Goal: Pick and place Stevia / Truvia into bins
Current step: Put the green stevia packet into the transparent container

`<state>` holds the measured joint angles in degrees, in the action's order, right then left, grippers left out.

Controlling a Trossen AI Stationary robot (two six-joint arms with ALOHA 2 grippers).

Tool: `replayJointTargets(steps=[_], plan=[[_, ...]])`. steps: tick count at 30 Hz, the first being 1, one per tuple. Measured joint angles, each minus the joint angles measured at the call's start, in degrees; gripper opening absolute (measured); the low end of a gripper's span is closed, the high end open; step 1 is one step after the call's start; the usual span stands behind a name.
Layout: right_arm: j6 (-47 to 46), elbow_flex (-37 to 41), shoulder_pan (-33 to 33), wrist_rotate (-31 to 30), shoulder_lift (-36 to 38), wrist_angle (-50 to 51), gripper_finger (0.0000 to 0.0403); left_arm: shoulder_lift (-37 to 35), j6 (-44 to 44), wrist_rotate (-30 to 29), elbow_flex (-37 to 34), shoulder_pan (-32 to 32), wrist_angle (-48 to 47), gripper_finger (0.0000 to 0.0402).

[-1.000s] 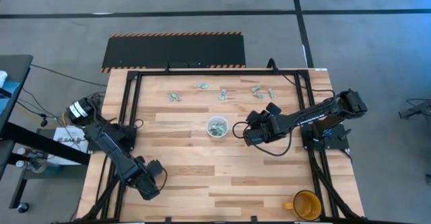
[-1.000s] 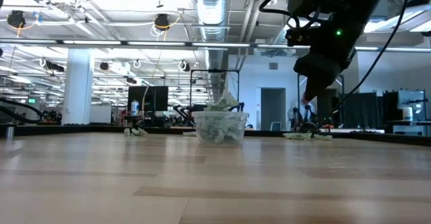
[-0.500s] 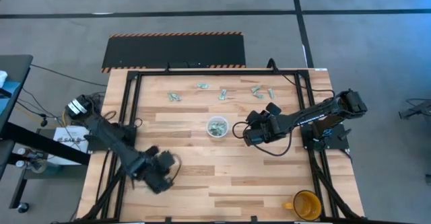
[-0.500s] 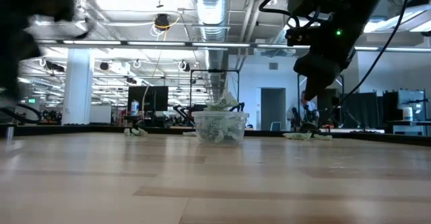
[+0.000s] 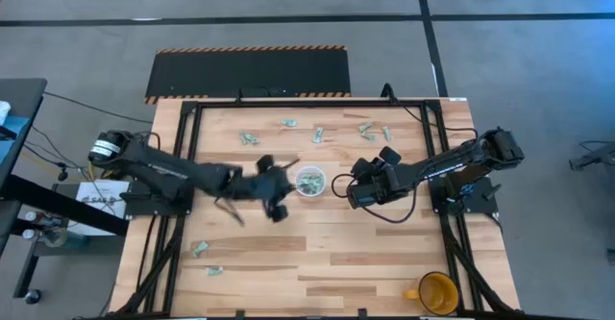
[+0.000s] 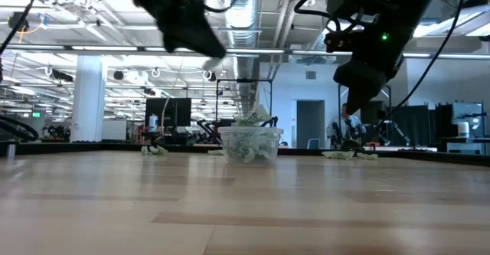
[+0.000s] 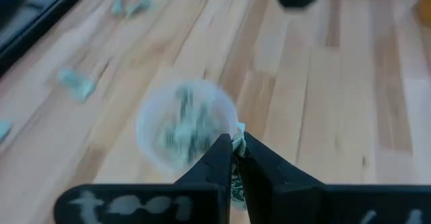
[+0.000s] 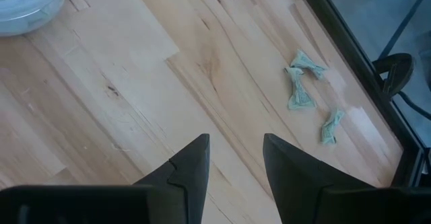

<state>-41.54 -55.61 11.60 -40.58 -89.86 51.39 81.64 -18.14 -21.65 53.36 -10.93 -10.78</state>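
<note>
The bin, a clear plastic cup (image 5: 309, 181) partly filled with Stevia sachets, stands mid-table. It also shows in the low view (image 6: 249, 144) and the left wrist view (image 7: 185, 126). My left gripper (image 5: 286, 178) hangs just left of the cup, above the table, shut on a pale green sachet (image 7: 237, 133). My right gripper (image 5: 354, 193) waits open just right of the cup, its fingers (image 8: 192, 160) with nothing between them. More loose sachets (image 5: 316, 134) lie flat along the far side, and two (image 5: 200, 249) at the near left. My left gripper pinches the sachet between its two fingertips (image 7: 219, 153). One end of it (image 7: 238, 128) sticks out past the tips beside the cup's rim. The fingers slant down from the table's left. The sachet is lifted clear of the table.
A yellow-orange mug (image 5: 437, 291) stands at the near right corner. Three sachets (image 8: 300, 83) lie beyond my right gripper near the black frame rail (image 5: 437, 137). Bare wood (image 5: 327, 253) stretches from the cup to the near edge.
My left gripper has swung up from the table's near left corner toward the cup in the middle, turning as it went. Two sachets now show on the wood where the arm had been. My right arm has kept still.
</note>
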Motion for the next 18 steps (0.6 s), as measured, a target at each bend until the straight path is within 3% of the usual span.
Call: replayJointTargets(steps=[4,10,18], plan=[[0.0,0.0,0.0,0.0,0.0,0.0,0.0134,2.3,7.1,8.7,0.0,7.3,8.5,0.0006],[0.1,0.0,0.0,0.0,0.0,0.1,0.0134,8.9,8.5,18.5,0.0,14.1,14.9,0.0005],[0.1,0.0,0.0,0.0,0.0,0.2,0.0134,16.5,8.5,21.4,0.0,18.1,17.1,0.0006]])
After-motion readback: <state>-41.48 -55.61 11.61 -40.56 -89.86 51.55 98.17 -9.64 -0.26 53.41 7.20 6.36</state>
